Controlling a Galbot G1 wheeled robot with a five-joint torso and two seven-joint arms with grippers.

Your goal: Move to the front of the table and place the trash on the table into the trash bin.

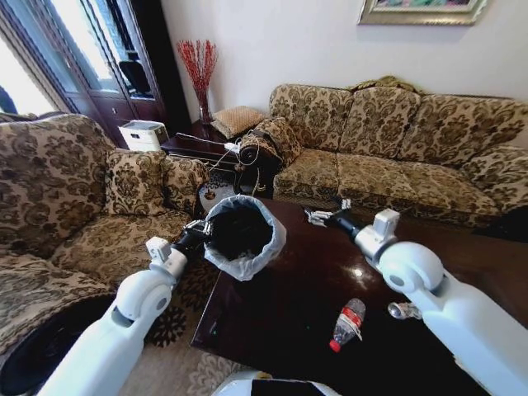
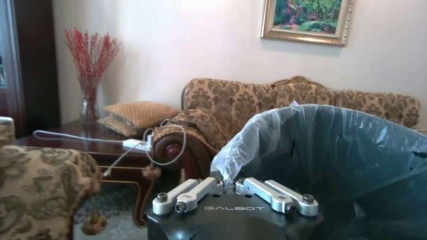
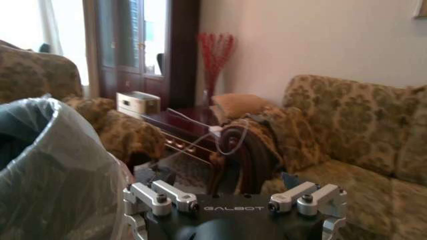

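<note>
1. Where the glossy dark bench (image 1: 289,305) fills the foreground of the head view, patterned sofas (image 1: 412,140) ring it, with a vase of red twigs (image 1: 198,70) and a framed picture (image 1: 421,10) against the pale wall behind.
2. On the bench lie a clear bottle (image 1: 347,324) with a red cap and, near the right arm, a small shiny scrap (image 1: 402,311).
3. At the bench's left corner, the trash bin (image 1: 241,235), lined with a whitish bag, is held by the left pincer (image 1: 198,233), whose fingers are closed on the bag-covered rim.
4. Over the far edge of the bench, the right pincer (image 1: 318,216) hangs spread wide, holding nothing.
5. Well apart from both pincers, the bottle lies nearer the robot; the bin is just left of the right pincer.
</note>
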